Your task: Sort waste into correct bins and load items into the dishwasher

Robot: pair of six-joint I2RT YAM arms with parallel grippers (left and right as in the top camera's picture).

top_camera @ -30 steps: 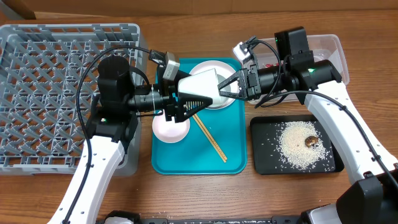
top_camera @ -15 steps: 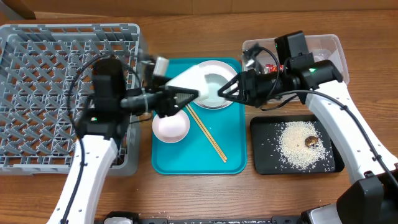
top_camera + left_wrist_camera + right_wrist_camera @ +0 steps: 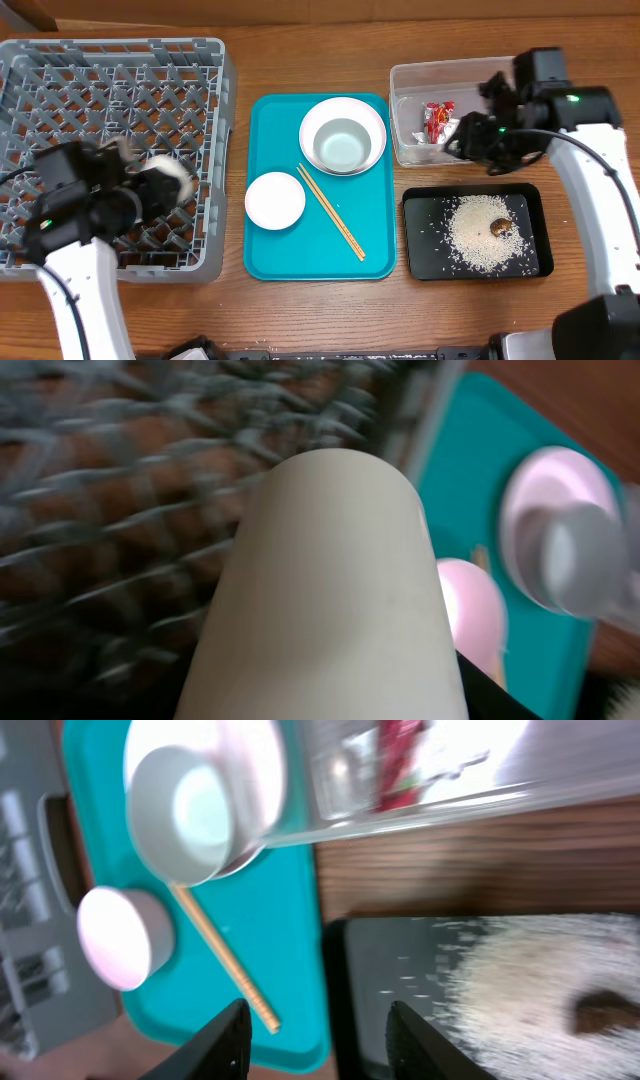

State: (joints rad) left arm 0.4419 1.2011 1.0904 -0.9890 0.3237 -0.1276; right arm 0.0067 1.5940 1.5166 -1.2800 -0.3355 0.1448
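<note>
Top-down overhead, close wrists, sharing teal tray

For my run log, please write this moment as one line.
left pincer: holds white cup over grey rack | right pincer: open, empty | wrapper: in clear tub

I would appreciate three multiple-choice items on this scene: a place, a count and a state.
1. The red-and-white wrapper lies: A in the clear tub; B on the black tray; C in the grey rack.
2. Bowls on the teal tray: A one; B two; C four.
3. The right gripper is: A shut on the chopsticks; B shut on the wrapper; C open and empty.
Answers: 1 A, it lies inside the tub's walls. 2 B, a white bowl and a smaller white bowl. 3 C, its fingers stand apart with nothing between.
</note>
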